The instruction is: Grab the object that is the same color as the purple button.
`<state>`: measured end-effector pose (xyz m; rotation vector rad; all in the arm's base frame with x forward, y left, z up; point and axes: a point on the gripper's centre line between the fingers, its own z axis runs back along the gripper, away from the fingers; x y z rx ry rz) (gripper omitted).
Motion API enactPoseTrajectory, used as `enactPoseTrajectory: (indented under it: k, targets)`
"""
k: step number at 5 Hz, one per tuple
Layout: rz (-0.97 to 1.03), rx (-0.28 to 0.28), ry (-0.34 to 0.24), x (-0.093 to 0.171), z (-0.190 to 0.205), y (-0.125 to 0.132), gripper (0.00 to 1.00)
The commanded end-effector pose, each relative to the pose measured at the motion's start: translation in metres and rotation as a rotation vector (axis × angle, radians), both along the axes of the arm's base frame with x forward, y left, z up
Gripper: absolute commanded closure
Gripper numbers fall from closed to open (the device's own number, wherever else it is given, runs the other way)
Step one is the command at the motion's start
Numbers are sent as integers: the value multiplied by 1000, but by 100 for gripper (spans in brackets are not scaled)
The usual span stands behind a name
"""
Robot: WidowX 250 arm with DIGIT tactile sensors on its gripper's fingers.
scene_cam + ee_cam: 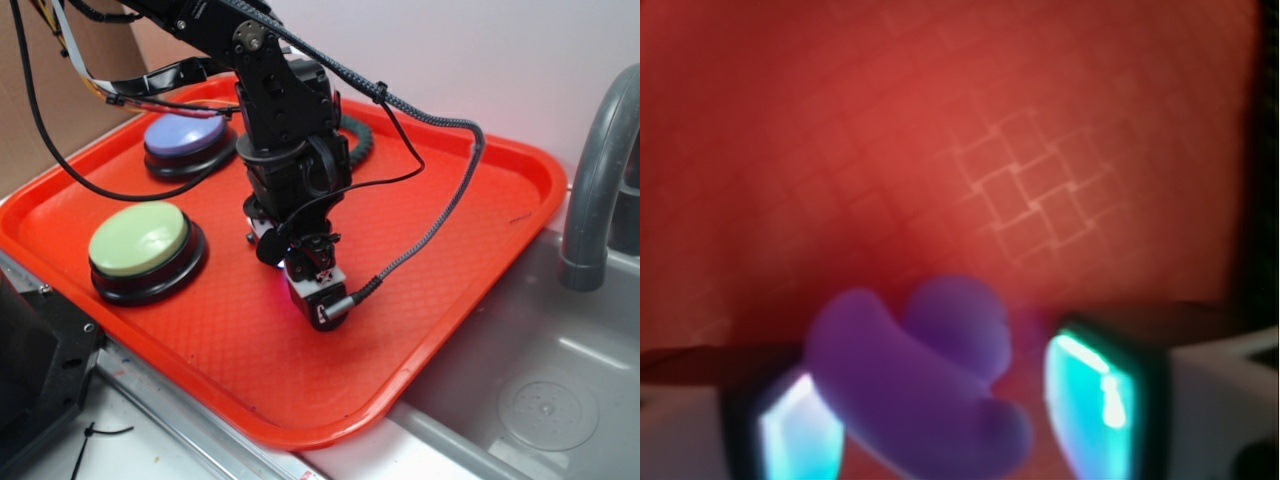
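Note:
In the wrist view the small rounded purple object [925, 375] lies on the red tray [970, 150] between my two fingers. The left pad [790, 435] sits against or just behind it, and a strip of red tray shows between it and the right pad [1090, 400]. My gripper [940, 410] is open around it. In the exterior view the gripper [285, 250] points down at the middle of the tray [450, 200], and the arm hides the object. The purple button [187, 138] stands at the tray's back left.
A green-domed button [140, 240] stands at the tray's left front. A braided black cable [440, 215] loops over the tray to the back of a gripper finger. A grey faucet pipe [600, 170] and a metal sink [540, 400] are at the right.

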<state>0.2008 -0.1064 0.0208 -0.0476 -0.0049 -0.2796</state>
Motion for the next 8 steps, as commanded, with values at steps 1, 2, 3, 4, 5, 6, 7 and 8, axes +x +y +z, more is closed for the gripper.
enactPoseTrajectory:
  k: [1,2,3,4,5,6,7,8]
  targets:
    - [56,2,-32,10,9,-5,74]
    - [167,4,-44,11,23,5,78]
    - [294,-39,-65,8,58,24,100]
    - [413,-87,-78,4,94,48,100]
    - [539,-160,-113,-7,133,82,100]
    - [676,-173,-144,-17,155,109,100]
    - [711,-133,-128,-18,159,116,100]
    - [754,-57,-122,-17,156,118,100]
